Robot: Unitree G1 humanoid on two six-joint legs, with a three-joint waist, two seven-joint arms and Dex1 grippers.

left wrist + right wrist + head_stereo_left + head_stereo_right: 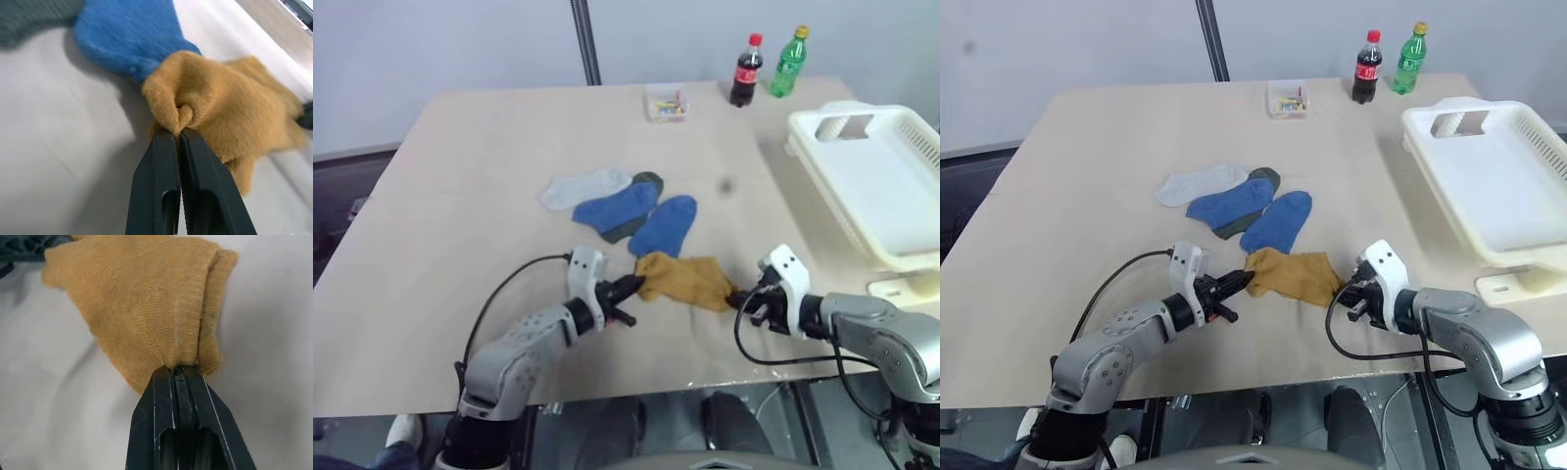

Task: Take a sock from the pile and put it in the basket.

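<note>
The mustard-yellow sock (pixel 687 280) hangs stretched between my two grippers near the table's front edge. My left gripper (pixel 640 286) is shut on its left end, and the left wrist view shows a fold of the fabric (pixel 182 113) pinched between the black fingers. My right gripper (pixel 736 299) is shut on its right end, with the cloth (pixel 161 308) bunched into the finger tips. The pile (pixel 622 208) of blue, pale grey and dark green socks lies just behind the sock. The white basket (pixel 822 132) stands at the table's right side.
A small clear box (pixel 667 103) with colourful items sits at the back of the table, beside a cola bottle (pixel 745 70) and a green bottle (pixel 788 62). A white lid or tray piece (pixel 906 287) lies in front of the basket. Cables trail from both wrists.
</note>
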